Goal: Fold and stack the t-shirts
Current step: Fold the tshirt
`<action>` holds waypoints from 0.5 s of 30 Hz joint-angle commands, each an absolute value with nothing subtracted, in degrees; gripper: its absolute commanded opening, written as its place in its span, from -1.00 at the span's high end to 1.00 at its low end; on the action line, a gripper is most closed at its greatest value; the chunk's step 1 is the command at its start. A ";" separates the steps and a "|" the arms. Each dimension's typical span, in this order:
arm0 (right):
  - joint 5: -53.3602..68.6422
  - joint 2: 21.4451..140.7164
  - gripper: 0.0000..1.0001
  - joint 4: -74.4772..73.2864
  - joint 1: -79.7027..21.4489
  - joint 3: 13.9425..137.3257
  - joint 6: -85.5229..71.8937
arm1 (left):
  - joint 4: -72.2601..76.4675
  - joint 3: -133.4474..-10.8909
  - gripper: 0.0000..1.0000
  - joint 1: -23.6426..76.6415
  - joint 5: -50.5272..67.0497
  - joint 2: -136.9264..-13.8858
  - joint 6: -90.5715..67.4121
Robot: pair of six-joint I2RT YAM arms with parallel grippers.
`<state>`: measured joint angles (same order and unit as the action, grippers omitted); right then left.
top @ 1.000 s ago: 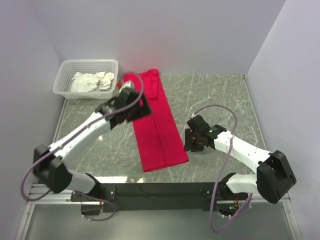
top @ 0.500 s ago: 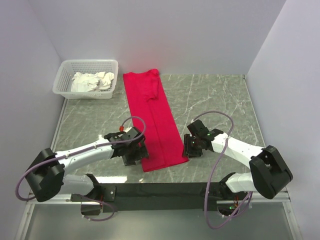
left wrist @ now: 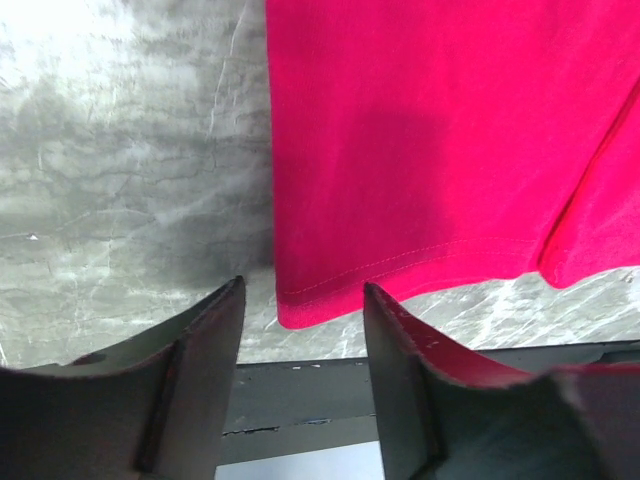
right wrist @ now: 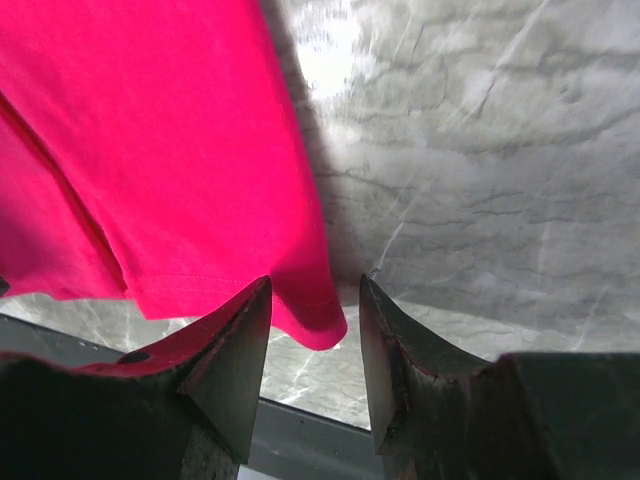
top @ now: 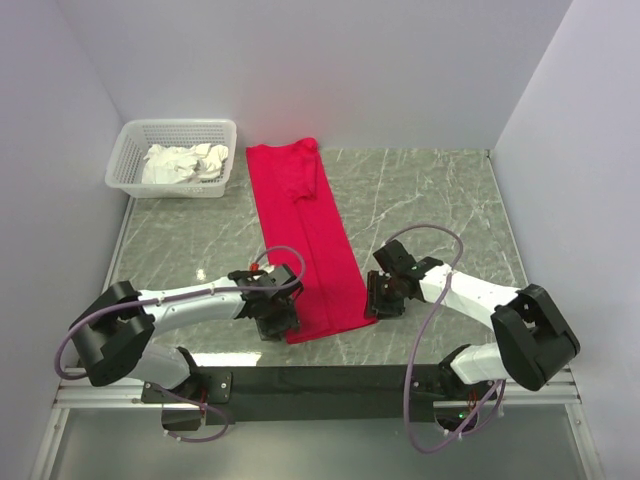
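i see the red t-shirt (top: 308,235) lying as a long strip on the table (top: 440,200). my left gripper (left wrist: 303,295) and right gripper (right wrist: 315,290) each stand partly open at one near hem corner, holding nothing. next, i think, both must pinch together and lift evenly.
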<state>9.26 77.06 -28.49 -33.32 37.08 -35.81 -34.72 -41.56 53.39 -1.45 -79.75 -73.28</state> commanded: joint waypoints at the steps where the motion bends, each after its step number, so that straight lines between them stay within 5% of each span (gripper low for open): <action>1: 12.47 78.31 0.06 -28.48 -32.96 35.78 -34.63 | -33.58 -40.87 -0.09 54.14 0.43 -80.59 -74.79; 10: 12.22 81.12 0.21 -27.42 -32.96 35.33 -34.19 | -32.61 -40.78 0.13 54.32 1.84 -83.76 -73.74; 15: 10.90 79.03 0.69 -29.61 -32.87 35.68 -33.75 | -35.41 -41.48 0.74 54.49 0.44 -81.75 -74.27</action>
